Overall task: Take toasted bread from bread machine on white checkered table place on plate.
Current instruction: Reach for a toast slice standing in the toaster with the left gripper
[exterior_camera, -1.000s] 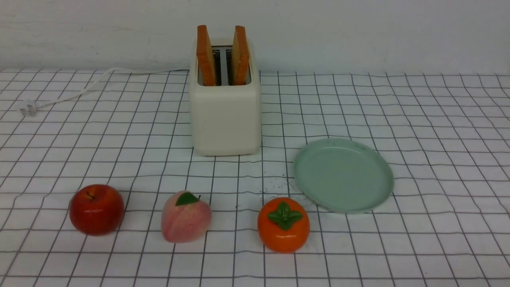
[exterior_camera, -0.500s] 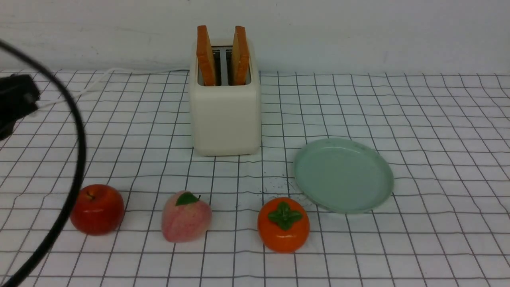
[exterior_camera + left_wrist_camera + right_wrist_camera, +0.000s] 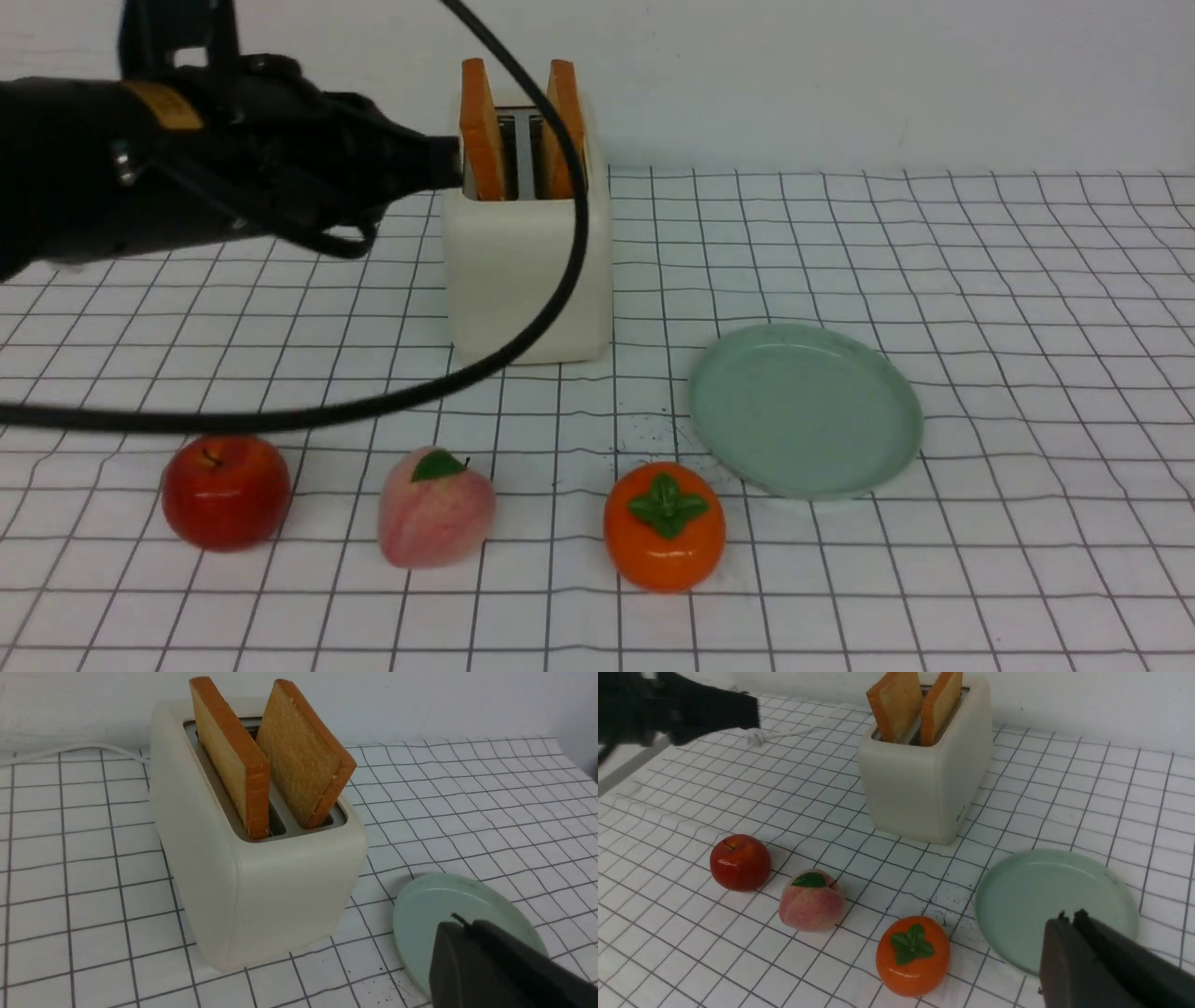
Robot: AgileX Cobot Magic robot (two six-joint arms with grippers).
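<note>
Two slices of toasted bread [image 3: 481,131] [image 3: 565,131] stand upright in the slots of the cream bread machine [image 3: 527,280] at the back of the white checkered table [image 3: 1027,280]. The pale green plate [image 3: 803,411] lies empty to its front right. My left gripper [image 3: 448,163] is shut and empty, its tip just left of the left slice at slot height. In the left wrist view the left gripper [image 3: 460,921] has its fingers together, with the bread [image 3: 233,765] ahead. My right gripper [image 3: 1069,917] is shut and empty, hovering before the plate [image 3: 1041,896]; the front view does not show it.
A red apple [image 3: 226,490], a pink peach [image 3: 434,509] and an orange persimmon [image 3: 665,527] sit in a row near the front. The left arm's black cable [image 3: 467,378] loops across the bread machine's front. A white cord [image 3: 70,749] trails off behind the bread machine.
My left arm has swung in from the left edge, up to the left side of the bread machine's top, dragging its cable across the scene. Bread, plate and fruit have not moved.
</note>
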